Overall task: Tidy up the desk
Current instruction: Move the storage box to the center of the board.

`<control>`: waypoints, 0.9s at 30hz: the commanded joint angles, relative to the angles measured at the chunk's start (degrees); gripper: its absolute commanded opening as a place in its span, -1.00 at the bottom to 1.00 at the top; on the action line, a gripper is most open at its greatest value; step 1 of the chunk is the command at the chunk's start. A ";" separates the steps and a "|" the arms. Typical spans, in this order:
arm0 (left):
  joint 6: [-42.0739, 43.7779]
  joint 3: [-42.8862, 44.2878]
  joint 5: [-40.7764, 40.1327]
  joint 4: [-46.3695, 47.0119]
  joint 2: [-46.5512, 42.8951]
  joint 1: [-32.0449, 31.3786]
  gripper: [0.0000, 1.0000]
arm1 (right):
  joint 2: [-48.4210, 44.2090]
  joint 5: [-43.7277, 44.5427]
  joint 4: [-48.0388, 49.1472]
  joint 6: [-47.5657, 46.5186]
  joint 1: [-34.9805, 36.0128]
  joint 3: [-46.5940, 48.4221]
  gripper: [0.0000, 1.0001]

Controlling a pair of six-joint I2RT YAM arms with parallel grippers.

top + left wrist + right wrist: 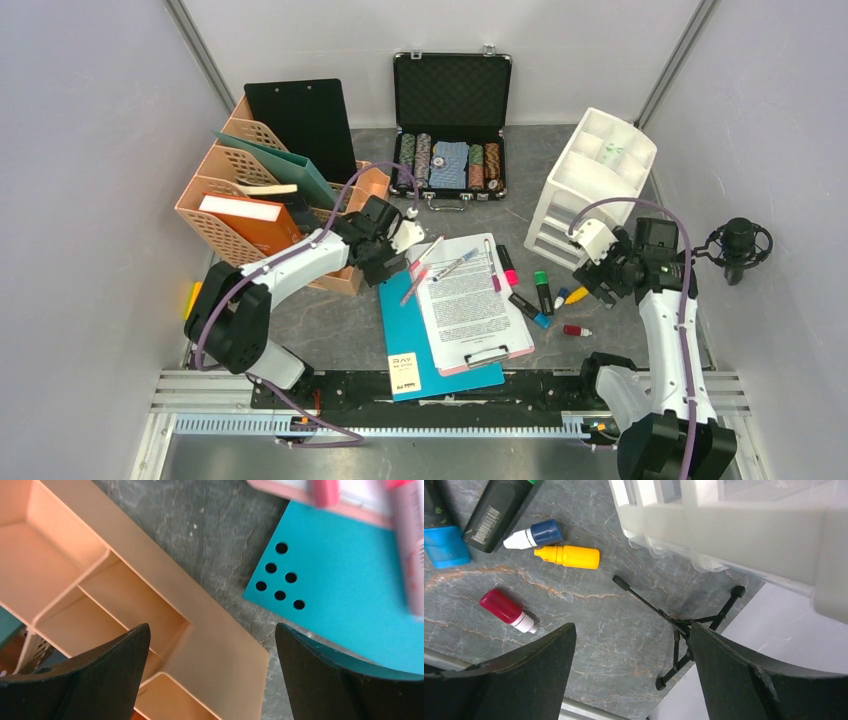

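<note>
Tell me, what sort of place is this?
Likely a walled robot test cell staged as an office desk: a left arm and right arm bolted at its front, with a clipboard and file organizer on it.

This is looking like a robotics lab test cell dressed up as an office desk. Pale grey walls (90, 150) are closing in the dark stone-patterned bench (330, 325) on three sides. An aluminium rail (450, 428) is running along its near edge, where the left arm (290, 265) and right arm (665, 320) are sitting bolted. A microphone (740, 245) on a stand is standing at the right edge. Office goods are lying about: a file rack (225, 200) at the far left corner, a clipboard (470, 300) near the middle, markers (543, 292) beside it, and a white drawer unit (595, 170) at the far right.
</note>
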 commanded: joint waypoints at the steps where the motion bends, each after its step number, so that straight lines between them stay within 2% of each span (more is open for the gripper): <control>1: 6.28 -2.02 -5.82 -0.39 0.70 1.20 1.00 | 1.16 1.74 -0.36 -3.73 -1.88 3.44 0.80; 13: 15.07 -6.24 -6.73 -2.42 -4.38 12.30 0.99 | 5.79 -0.70 5.53 -3.22 -5.14 4.25 0.79; 19: 11.83 -4.03 0.41 -3.90 -8.00 12.63 1.00 | 5.61 -9.37 16.42 0.54 -5.13 -0.19 0.71; 27: 4.66 2.67 10.87 -5.54 -9.37 11.88 1.00 | 4.57 -25.34 24.50 6.46 -4.63 -3.85 0.63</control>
